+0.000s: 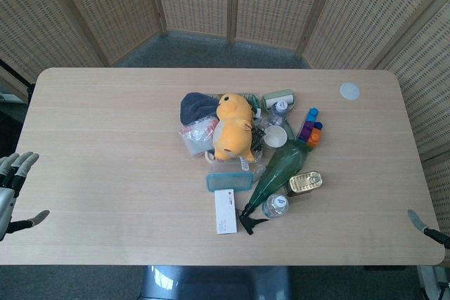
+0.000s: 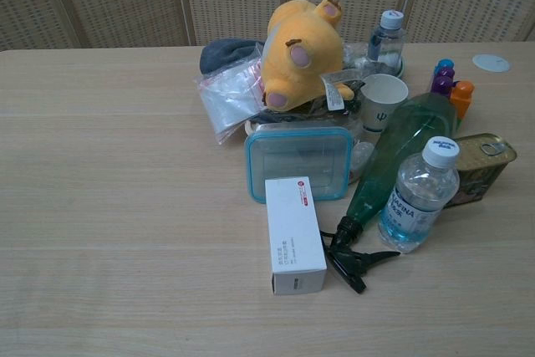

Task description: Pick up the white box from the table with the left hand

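The white box (image 1: 226, 211) is a narrow carton with a red mark near its far end, lying flat near the table's front edge, just in front of the blue-rimmed clear container (image 1: 229, 181). In the chest view the white box (image 2: 294, 233) lies centre, beside the spray bottle's black trigger. My left hand (image 1: 13, 186) hangs off the table's left edge, fingers spread, holding nothing, far from the box. Of my right hand (image 1: 424, 225) only a fingertip shows at the right edge; its state is unclear. Neither hand appears in the chest view.
A cluster sits behind and right of the box: green spray bottle (image 2: 399, 156), small water bottle (image 2: 418, 196), tin can (image 2: 481, 167), yellow plush toy (image 2: 304, 54), paper cup (image 2: 384, 99), plastic bag (image 2: 227, 99), coloured toy blocks (image 2: 450, 88). A white disc (image 1: 349, 90) lies far right.
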`<state>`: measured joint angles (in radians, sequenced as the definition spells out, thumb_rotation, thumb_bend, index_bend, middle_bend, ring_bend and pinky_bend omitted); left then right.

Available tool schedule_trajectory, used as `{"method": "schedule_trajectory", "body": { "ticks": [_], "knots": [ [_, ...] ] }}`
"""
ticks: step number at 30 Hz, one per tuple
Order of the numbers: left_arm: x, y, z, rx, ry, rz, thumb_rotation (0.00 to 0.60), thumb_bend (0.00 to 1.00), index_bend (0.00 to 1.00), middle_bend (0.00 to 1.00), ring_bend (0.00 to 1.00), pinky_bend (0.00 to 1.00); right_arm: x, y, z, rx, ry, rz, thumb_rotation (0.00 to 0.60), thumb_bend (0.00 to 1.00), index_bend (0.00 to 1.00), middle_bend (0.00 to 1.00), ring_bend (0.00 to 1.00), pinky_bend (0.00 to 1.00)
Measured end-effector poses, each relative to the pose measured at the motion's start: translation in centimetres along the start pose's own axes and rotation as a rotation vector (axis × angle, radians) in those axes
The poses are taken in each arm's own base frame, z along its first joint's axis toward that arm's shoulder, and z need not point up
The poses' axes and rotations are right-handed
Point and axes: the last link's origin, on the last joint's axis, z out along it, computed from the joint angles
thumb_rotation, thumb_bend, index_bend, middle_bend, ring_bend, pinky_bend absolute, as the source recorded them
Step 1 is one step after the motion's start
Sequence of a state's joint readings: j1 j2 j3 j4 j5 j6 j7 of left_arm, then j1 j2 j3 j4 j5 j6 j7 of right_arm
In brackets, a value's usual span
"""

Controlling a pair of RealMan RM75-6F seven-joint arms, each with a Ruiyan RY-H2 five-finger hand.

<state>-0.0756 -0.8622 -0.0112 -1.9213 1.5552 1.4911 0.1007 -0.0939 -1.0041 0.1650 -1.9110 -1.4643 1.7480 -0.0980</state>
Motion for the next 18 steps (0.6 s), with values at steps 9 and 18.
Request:
{"method": "schedule_trajectory", "body": {
  "ticks": [9, 18],
  "knots": [
    [-0.1, 0.0, 0.2, -0.014, -0.008, -0.002, 0.600, 0.00, 0.00, 0.00, 0.00, 0.00, 0.1, 0.2, 0.0, -0.006, -0.005, 0.013, 0.509, 0.00, 0.00, 0.00, 0.00, 0.00],
    [-1.0, -0.7, 3.9, -0.319, -0.050, 0.108, 0.600, 0.00, 0.00, 0.00, 0.00, 0.00, 0.3, 0.0, -0.1, -0.011, 0.000, 0.013, 0.510, 0.00, 0.00, 0.00, 0.00, 0.00]
  ]
}}
